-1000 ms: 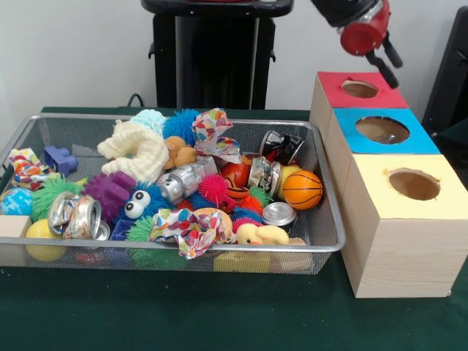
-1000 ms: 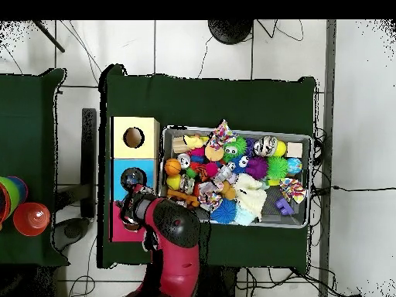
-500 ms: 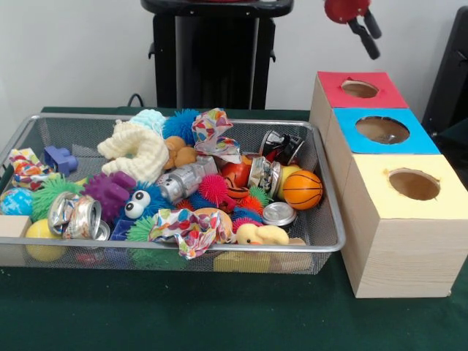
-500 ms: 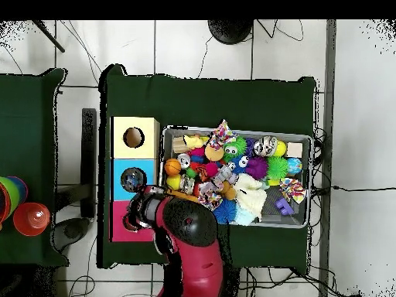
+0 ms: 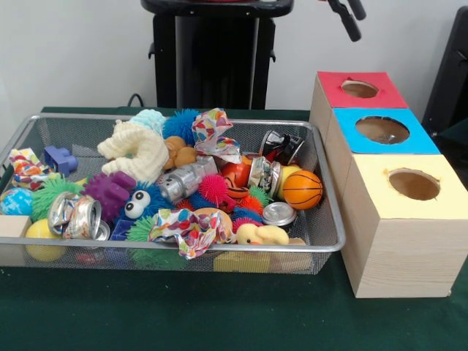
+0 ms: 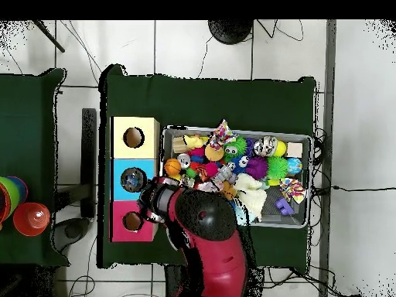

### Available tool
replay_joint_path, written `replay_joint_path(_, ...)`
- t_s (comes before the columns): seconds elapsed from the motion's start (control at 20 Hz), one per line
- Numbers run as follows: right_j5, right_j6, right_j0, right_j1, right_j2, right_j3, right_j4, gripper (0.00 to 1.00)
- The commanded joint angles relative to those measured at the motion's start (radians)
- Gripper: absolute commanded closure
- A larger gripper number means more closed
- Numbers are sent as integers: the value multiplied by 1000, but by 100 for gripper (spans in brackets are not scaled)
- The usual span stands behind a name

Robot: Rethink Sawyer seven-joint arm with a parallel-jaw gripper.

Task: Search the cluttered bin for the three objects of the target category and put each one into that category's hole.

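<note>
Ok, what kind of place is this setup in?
Probably a robotics lab test station: a red robot arm, a green-covered table holding a mesh bin of toys, and coloured sorting boxes on tiled floor.

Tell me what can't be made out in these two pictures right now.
- Claw: front view, cut off by the top edge, so only the fingers show; overhead, the arm covers it.
- Bin corner near the robot: overhead, hidden under the arm.
- Inside the red box, blue box and yellow box: holes too small to show everything in both views.
- Items at the bin's bottom: buried under other toys.
</note>
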Motion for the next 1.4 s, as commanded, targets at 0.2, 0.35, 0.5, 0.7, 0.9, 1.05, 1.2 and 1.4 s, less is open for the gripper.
replay_joint_path(0.2,-4,97,-129,53,-103,-273,-429,0)
replay_joint_path(0.35,28,-40,-204,58,-155,-401,-609,0)
replay_joint_path(0.5,-63,-231,-284,36,-130,-469,-751,0)
replay_joint_path(0.7,-216,-446,-411,-27,-3,-492,-890,0)
replay_joint_path(0.9,-260,-514,-515,-69,94,-487,-981,0)
replay_joint_path(1.05,-305,-514,-570,-86,156,-464,-1012,0)
replay_joint_path(1.2,-340,-522,-616,-101,205,-436,-1045,0)
replay_joint_path(1.4,-349,-517,-652,-113,245,-422,-1083,0)
